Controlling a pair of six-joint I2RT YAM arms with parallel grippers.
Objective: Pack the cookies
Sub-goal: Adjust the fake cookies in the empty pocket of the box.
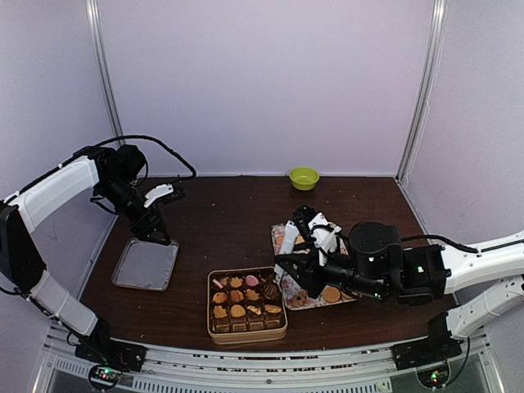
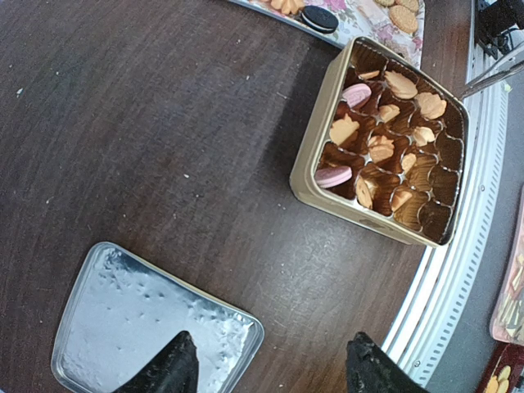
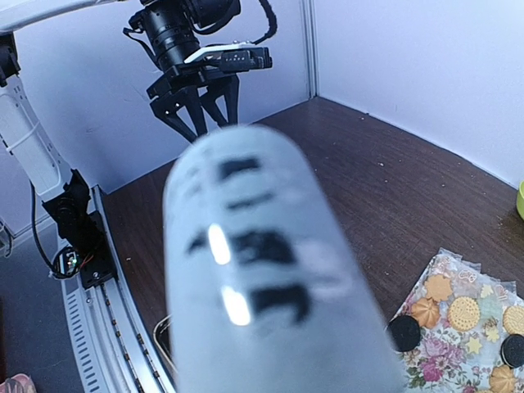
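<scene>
While right gripper (image 1: 286,266) is hovering at left edge of floral sheet (image 3: 446,360), grip unreadable, loose cookies (image 1: 331,293) are lying just right of it, tin (image 2: 315,147) just left; left gripper (image 2: 270,368) is hanging released over silver tray (image 1: 146,264), well apart.
</scene>
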